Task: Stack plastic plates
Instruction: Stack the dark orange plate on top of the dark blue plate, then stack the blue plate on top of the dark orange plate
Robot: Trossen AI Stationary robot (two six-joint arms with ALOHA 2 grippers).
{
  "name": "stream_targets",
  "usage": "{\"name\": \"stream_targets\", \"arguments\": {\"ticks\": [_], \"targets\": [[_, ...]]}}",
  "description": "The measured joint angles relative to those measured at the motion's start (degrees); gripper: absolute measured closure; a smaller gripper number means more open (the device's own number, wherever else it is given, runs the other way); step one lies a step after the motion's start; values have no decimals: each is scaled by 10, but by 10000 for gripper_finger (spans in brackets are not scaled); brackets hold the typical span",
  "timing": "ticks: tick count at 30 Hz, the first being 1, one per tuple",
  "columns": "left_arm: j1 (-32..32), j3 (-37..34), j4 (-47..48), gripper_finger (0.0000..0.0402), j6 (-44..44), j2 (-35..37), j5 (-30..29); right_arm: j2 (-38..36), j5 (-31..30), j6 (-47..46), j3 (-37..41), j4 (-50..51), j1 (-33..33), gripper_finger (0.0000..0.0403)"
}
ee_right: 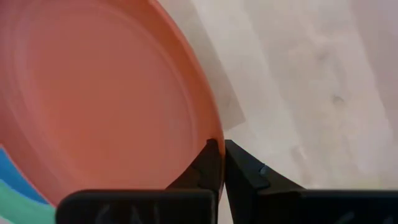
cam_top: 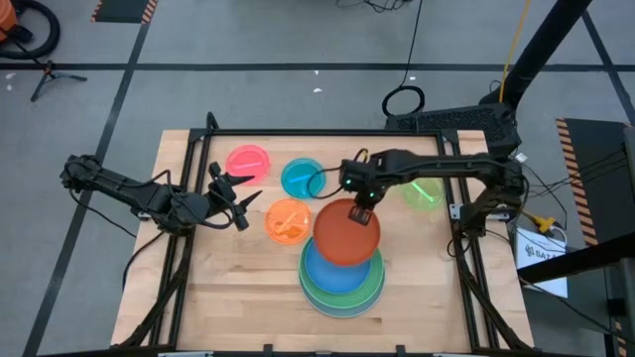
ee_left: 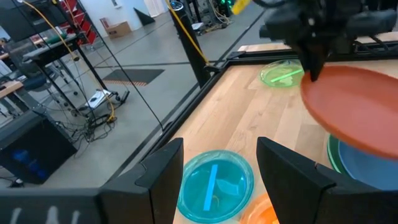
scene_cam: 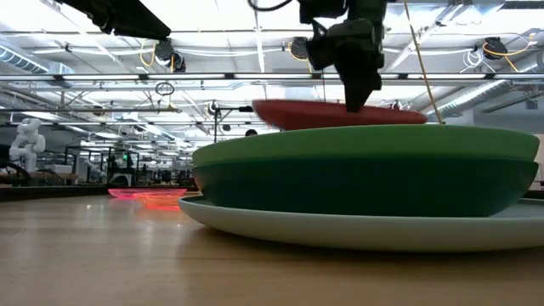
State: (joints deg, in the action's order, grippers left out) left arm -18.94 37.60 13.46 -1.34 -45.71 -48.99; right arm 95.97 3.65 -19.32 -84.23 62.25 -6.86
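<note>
Stack [cam_top: 341, 283] sits at the near middle of the table [cam_top: 218, 307]: large green plates below, blue plate [cam_top: 335, 270] on top.

Red-orange plate [cam_top: 347, 231] hangs over the stack's far part, overlapping the blue plate. Low view shows air beneath it; it looks roughly level, though that angle is poor.

Right gripper [ee_right: 219, 163] is pinched shut on the plate's far rim, so the plate extends from the fingers toward the near edge. It needs shifting nearward to centre it, I judge.

Left gripper [cam_top: 235, 198] waits left, jaws apart, empty.

Beyond: orange [cam_top: 288, 220], cyan [cam_top: 302, 178], pink [cam_top: 248, 162], lime [cam_top: 424, 190] small plates lie single.
</note>
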Motion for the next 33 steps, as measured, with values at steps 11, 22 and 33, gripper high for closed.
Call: {"name": "stream_targets", "arguments": {"ticks": [11,22,33], "targets": [[0,0,0,193,1,0,0,64,71,4,1,-26,33,397],[0,0,0,193,0,0,0,70,71,-10,1,-56,39,336],[0,0,0,192,-3,0,0,57,52,0,1,-52,48,281]]}}
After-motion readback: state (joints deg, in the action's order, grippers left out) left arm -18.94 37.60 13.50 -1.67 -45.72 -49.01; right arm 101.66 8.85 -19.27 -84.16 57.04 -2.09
